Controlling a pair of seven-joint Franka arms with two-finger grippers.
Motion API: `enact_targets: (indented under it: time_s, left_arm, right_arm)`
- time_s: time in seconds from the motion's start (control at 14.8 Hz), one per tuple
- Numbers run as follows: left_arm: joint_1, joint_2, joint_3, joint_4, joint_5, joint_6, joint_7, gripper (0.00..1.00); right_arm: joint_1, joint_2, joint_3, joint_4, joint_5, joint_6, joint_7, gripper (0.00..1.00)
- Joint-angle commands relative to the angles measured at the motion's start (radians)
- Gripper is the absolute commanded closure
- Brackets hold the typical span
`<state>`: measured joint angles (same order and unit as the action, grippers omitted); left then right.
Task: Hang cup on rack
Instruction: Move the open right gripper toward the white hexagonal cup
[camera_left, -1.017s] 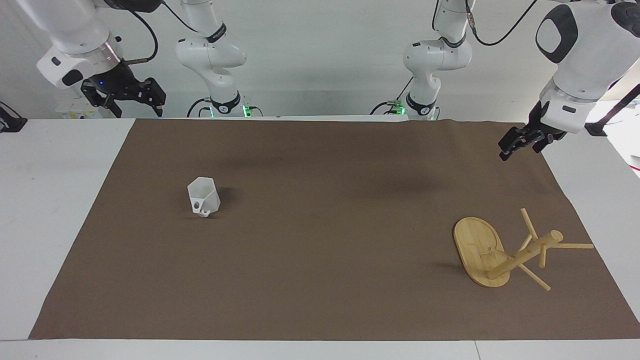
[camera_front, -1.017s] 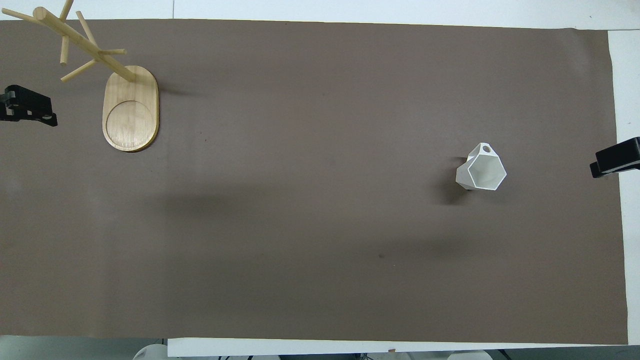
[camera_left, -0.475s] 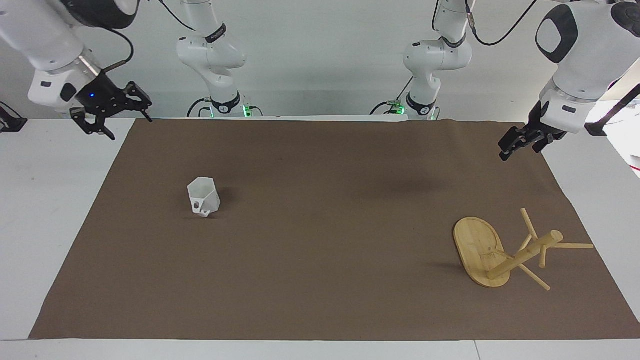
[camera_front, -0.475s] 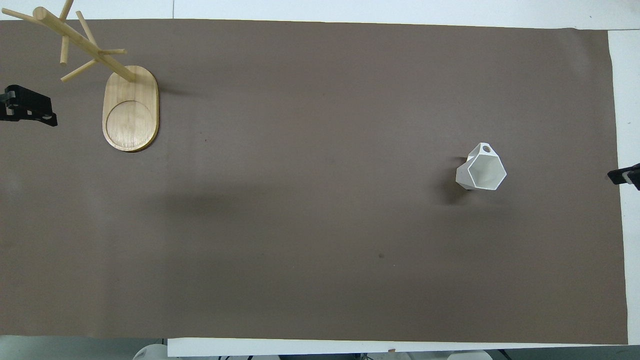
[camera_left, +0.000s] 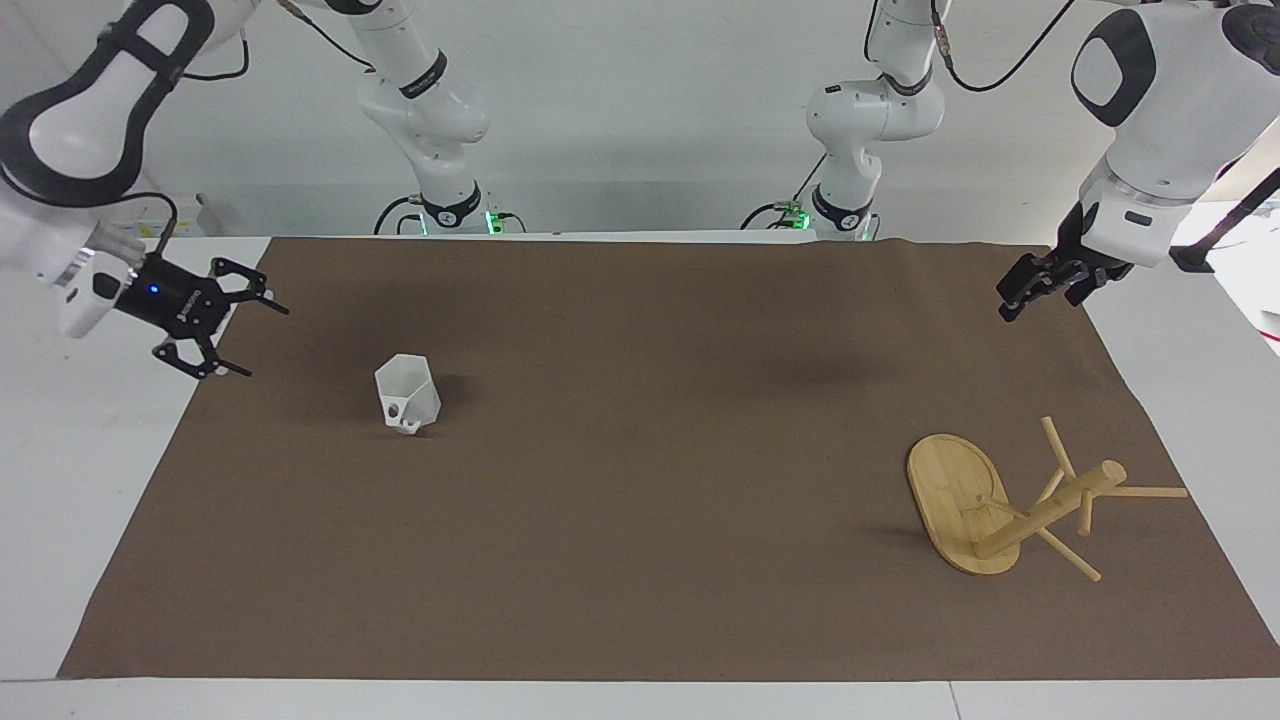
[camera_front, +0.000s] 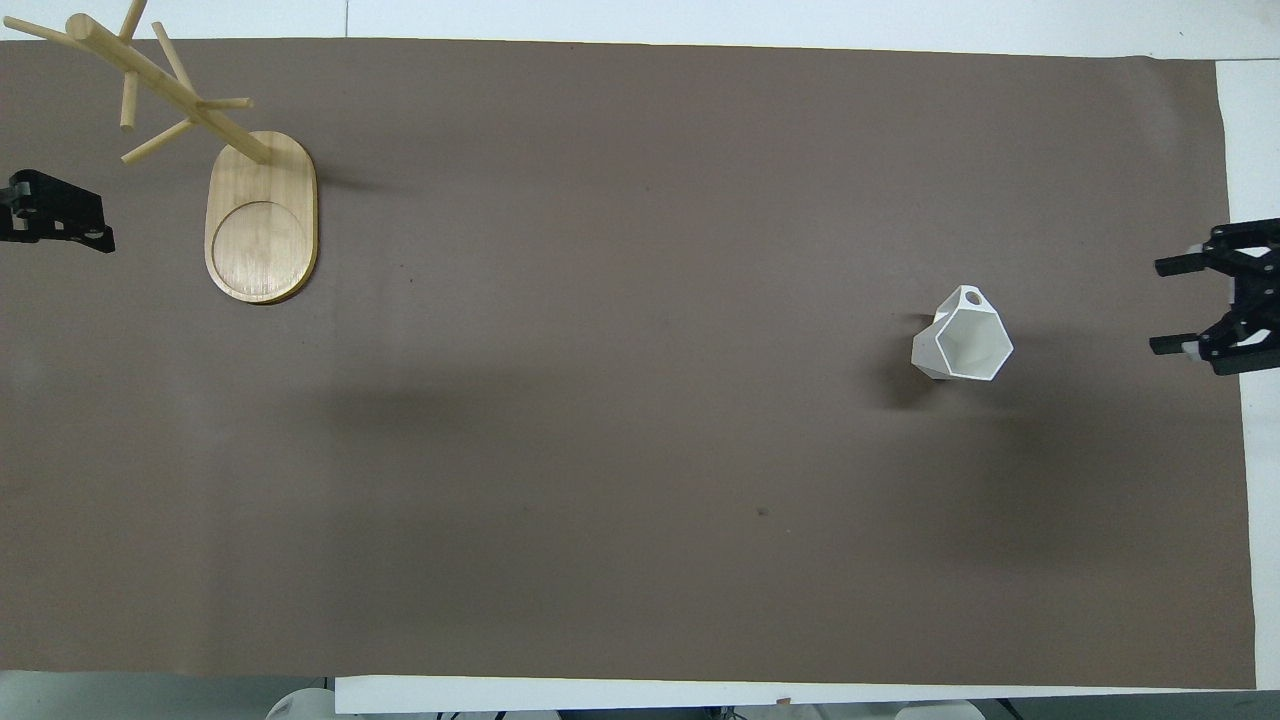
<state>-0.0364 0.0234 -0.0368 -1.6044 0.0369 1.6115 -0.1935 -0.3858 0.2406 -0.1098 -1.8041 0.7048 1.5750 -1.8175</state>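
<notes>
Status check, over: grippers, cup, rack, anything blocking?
Right gripper open, at the mat's edge, level with the cup. Left gripper open, waiting by the rack. Cup upright, untouched. Path clear.

The brown cloth-covered table (camera_left: 640, 560) carries two obstacles only. The small white faceted cup (camera_left: 407, 394) stands upright toward the right arm's end, bare cloth on all sides. The right claw (camera_left: 243, 334), fingers spread, hangs over the cloth edge beside the cup, nothing between them. The light bamboo rack with oval base (camera_left: 1000, 505) stands well apart from the cup toward the left arm's end; its thin pegs jut outward. The left claw (camera_left: 1018, 296) hangs over the cloth edge there.
</notes>
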Motion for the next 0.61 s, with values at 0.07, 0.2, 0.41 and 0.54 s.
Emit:
enact_targets:
  time_s: [0.07,0.2,0.41,0.54]
  left_arm:
    - [0.007,-0.019,-0.006,-0.023,0.020,-0.004,0.008,0.00]
    - [0.007,-0.020,-0.006,-0.023,0.020,-0.004,0.006,0.00]
    - [0.007,-0.020,-0.006,-0.023,0.020,-0.004,0.006,0.00]
    - [0.007,-0.019,-0.006,-0.023,0.020,-0.004,0.008,0.00]
  right_arm:
    - [-0.056,0.026,0.012,-0.173,0.215,-0.032,-0.360,0.00]
    - [-0.053,0.089,0.012,-0.176,0.273,-0.039,-0.477,0.00]
    - [-0.039,0.158,0.013,-0.212,0.354,-0.043,-0.603,0.00]
    - [-0.039,0.178,0.013,-0.212,0.357,-0.041,-0.637,0.00]
